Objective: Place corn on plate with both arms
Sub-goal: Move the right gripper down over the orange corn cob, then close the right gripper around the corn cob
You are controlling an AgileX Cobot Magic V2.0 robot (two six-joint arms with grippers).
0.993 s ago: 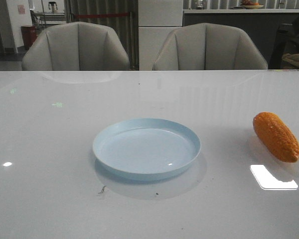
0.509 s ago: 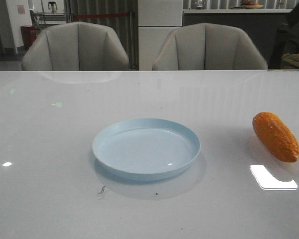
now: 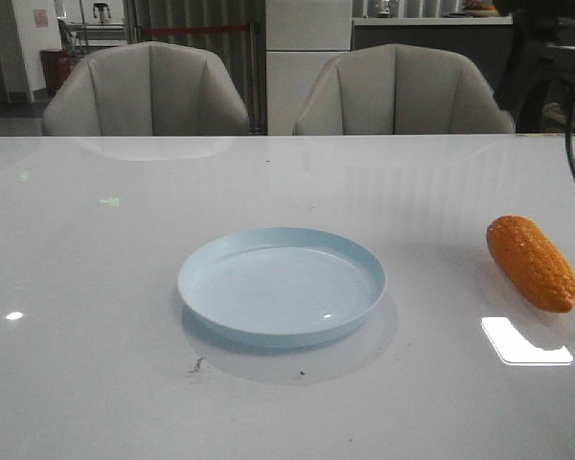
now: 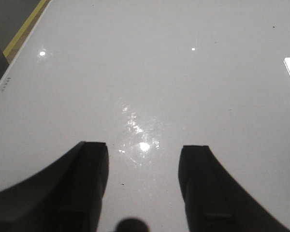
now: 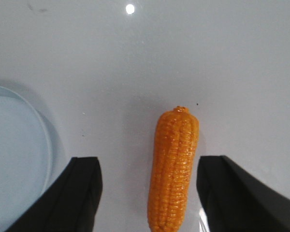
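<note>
While lying untouched on the desk (image 3: 96, 383) right of the empty plate (image 3: 282, 286), corn (image 5: 174, 166) waiting below the spread right pincer (image 5: 148, 193); left pincer (image 4: 144, 174) gaping, idling. Grasping, carrying, placing all remaining.

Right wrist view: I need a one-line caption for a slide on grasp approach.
Open right gripper approaching the orange corn on the white table, pale blue plate alongside.
</note>
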